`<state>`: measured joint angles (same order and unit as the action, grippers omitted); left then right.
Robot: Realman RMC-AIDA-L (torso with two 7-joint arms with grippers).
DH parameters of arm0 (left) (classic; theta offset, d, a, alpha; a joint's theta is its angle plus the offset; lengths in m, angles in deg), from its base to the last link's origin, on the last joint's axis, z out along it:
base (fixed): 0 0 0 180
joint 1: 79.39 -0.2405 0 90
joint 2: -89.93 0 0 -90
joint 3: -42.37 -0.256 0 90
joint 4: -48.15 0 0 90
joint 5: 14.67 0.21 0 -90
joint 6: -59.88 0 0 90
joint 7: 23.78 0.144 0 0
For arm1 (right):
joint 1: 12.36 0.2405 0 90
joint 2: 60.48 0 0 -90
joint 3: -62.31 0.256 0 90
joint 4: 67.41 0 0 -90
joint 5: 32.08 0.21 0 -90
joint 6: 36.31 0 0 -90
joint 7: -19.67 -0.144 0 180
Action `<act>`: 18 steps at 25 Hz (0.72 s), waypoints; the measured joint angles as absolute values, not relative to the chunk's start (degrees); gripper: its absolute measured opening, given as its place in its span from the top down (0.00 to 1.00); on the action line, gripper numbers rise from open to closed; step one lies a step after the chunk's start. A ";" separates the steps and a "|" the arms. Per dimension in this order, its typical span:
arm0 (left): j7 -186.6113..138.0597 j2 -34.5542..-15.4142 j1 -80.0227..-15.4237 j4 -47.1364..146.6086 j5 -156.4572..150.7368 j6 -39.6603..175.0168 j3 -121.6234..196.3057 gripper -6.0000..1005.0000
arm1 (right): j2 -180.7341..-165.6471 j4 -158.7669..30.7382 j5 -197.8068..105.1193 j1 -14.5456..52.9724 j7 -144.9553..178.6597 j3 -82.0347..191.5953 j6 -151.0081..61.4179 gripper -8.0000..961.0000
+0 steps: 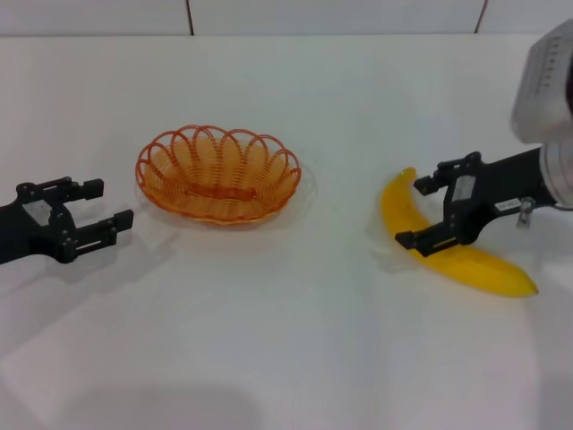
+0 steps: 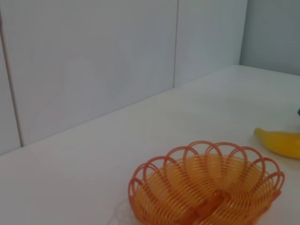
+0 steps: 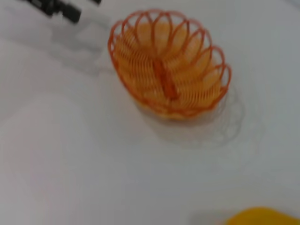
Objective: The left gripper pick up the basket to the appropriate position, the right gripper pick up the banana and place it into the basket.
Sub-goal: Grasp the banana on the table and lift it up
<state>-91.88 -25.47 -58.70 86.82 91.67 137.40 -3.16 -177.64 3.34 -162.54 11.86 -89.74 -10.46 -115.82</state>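
The orange wire basket [image 1: 218,175] stands empty on the white table, left of centre. My left gripper [image 1: 107,208] is open at table level, a short way left of the basket and not touching it. The yellow banana [image 1: 479,266] lies on the table at the right. My right gripper [image 1: 418,211] is open over the banana's upper half, one finger on each side of it. The left wrist view shows the basket [image 2: 206,187] close by and the banana's tip [image 2: 281,143] beyond. The right wrist view shows the basket [image 3: 168,65] and a sliver of banana [image 3: 262,216].
The white table [image 1: 286,358] runs back to a white panelled wall [image 1: 269,13]. The left gripper's fingertips [image 3: 58,7] show far off in the right wrist view. Nothing else stands on the table.
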 joint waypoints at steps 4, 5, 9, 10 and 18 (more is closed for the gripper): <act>-91.89 -25.47 -58.61 86.79 91.68 137.14 -3.16 0.34 | -177.60 4.79 -165.67 12.03 -93.01 -13.29 -115.41 0.07; -91.89 -25.47 -58.60 86.78 91.68 136.95 -3.16 0.34 | -177.59 4.94 -166.03 12.06 -93.52 -13.84 -115.24 0.07; -91.90 -25.68 -58.53 86.76 91.68 136.00 -3.15 0.34 | -177.54 4.98 -166.36 12.24 -93.93 -14.72 -115.03 0.07; -91.90 -25.71 -58.49 86.75 91.68 135.93 -3.15 0.34 | -177.52 4.86 -166.37 12.36 -93.95 -14.76 -115.03 0.07; -91.98 -25.77 -58.38 86.72 91.70 135.90 -3.16 0.34 | -177.50 2.54 -168.75 13.63 -94.51 -14.90 -114.28 0.07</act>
<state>-91.98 -25.77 -58.38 86.72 91.70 135.90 -3.16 -177.50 2.54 -168.75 13.63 -94.51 -14.90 -114.28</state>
